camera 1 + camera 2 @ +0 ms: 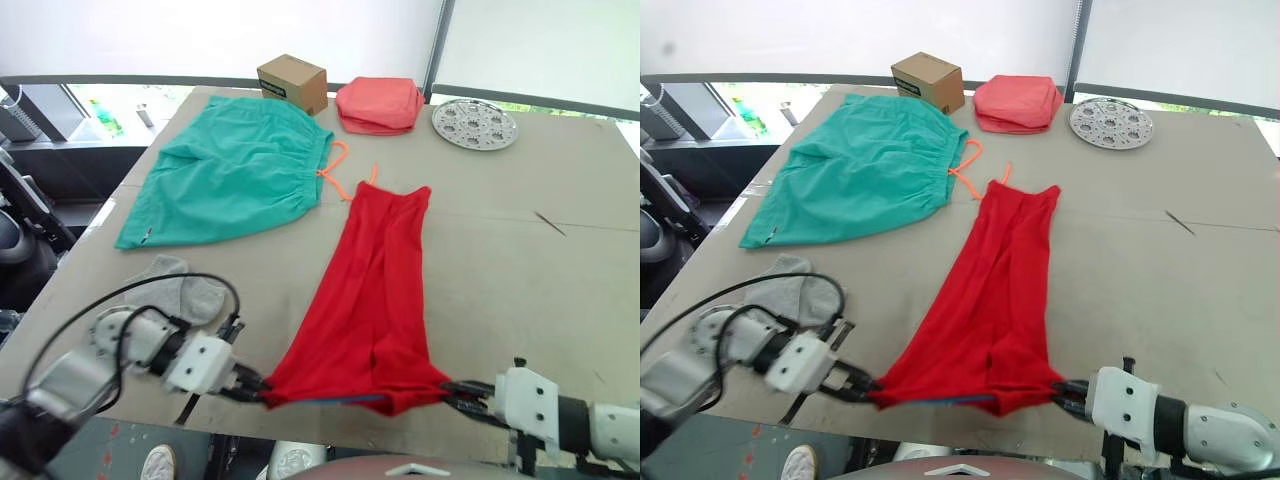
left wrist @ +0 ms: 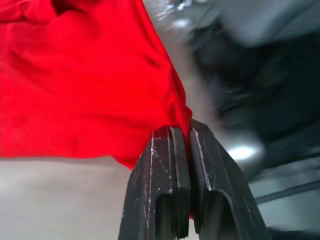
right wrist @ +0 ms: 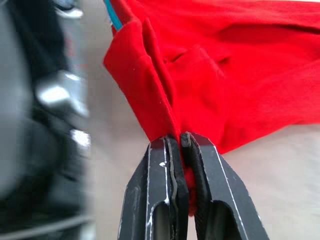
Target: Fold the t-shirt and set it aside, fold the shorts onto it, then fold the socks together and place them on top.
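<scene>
Item 1: bright red, thin-fabric short-sleeved t-shirt (image 1: 372, 290), my landmark. I see it folded lengthwise into a long narrow strip on the grey-brown table (image 1: 520, 260), its near end at the table's front edge, its far end pointing toward the back.

Item 2: left tool (image 1: 255, 392). I have it pinched together on the t-shirt's near left corner; in the left wrist view the two black fingers (image 2: 160, 185) press red cloth between them.

Item 3: right tool (image 1: 455, 392). Clamped likewise on the near right corner, with a ridge of red fabric caught between the black fingers (image 3: 200, 185).

Item 4: teal-green fabric shorts (image 1: 232, 170) with gathered waist, lying flat beyond and left of the t-shirt. Their neon orange drawstring cord (image 1: 335, 172) trails to just beside the t-shirt's far end.

Item 5: pair of light grey knit socks (image 1: 185, 288), lying left of the t-shirt's near half, near the left arm.

Item 6: small brown cardboard box (image 1: 292, 82), folded coral-pink cloth stack (image 1: 378, 104) and round perforated metal disc (image 1: 474, 123), all at the table's back, well beyond the t-shirt.
</scene>
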